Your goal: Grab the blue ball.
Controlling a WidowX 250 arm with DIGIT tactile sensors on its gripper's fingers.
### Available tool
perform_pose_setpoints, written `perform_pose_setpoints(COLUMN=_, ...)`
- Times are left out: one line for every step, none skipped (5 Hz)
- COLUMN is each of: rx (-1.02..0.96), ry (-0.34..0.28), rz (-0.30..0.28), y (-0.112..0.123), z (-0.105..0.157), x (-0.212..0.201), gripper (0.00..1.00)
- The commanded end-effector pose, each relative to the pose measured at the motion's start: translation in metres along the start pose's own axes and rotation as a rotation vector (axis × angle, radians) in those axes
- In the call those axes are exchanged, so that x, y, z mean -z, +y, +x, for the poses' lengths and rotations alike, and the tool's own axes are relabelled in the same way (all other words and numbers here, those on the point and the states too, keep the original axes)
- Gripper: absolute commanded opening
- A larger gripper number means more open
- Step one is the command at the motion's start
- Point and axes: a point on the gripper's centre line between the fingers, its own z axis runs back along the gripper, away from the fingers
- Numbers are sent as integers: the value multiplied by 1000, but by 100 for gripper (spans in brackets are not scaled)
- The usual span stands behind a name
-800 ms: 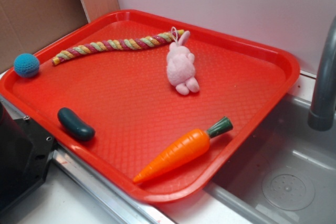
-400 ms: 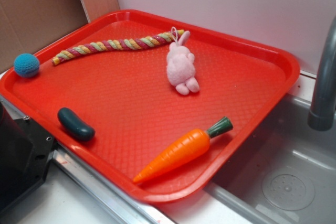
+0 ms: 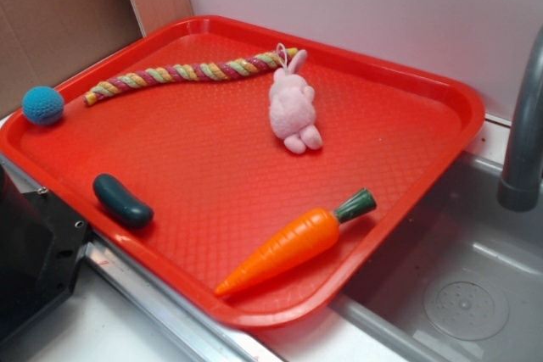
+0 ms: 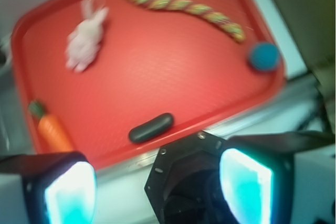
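In the wrist view the gripper (image 4: 157, 192) fills the bottom of the frame, its two fingers (image 4: 245, 186) wide apart with nothing between them. Beyond it lies the red tray (image 3: 441, 133). Compared with the earlier exterior frames, nothing on the tray has moved; only a dark shape now shows at the upper left corner. The blue ball (image 3: 42, 105) (image 4: 264, 56) sits at the tray's far left edge: small, round, turquoise, with fuzzy knitted surface.

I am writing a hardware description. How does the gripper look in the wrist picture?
The gripper has two black fingers with glowing turquoise inner pads. The black octagonal mount with small screws seen between them is beside the tray, not part of the gripper. No cables or markings are visible.
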Motion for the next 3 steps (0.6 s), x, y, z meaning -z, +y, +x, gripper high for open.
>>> perform_pose_setpoints(rx=-485, ry=-83, rz=99, y=33, z=17, x=34, gripper=100)
perform_pose_setpoints(rx=-591, ry=-116, rz=141, y=44, z=32, x=53, gripper=100)
perform_pose_setpoints(rx=-693, ry=-151, rz=205, y=61, z=55, x=82, gripper=100)
